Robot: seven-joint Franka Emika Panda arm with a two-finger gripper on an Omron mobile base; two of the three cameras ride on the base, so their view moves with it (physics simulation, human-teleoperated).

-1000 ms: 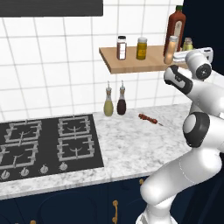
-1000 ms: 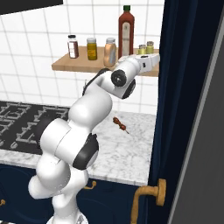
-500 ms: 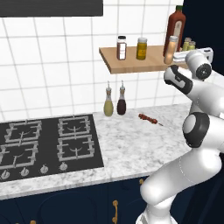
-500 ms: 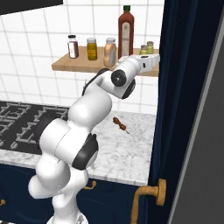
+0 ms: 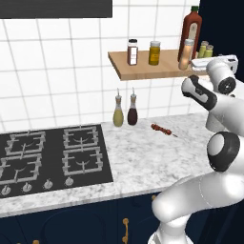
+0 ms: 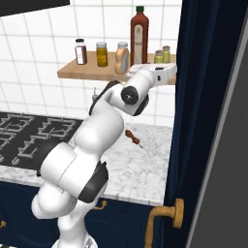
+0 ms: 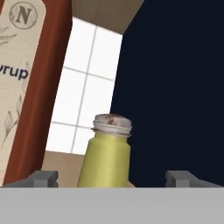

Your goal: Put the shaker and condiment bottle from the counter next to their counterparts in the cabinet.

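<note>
We have the gripper (image 7: 111, 178) spread open around the upright shaker (image 7: 106, 154), touching neither side; the shaker stands on the cabinet (image 5: 143, 70) just right of the tall red-brown bottle (image 7: 33, 78); straight back is our way out.

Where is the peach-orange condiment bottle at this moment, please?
In both base views the condiment bottle stands on the wooden shelf, just in front of the tall red-brown bottle, with the two small shakers to its right.
</note>
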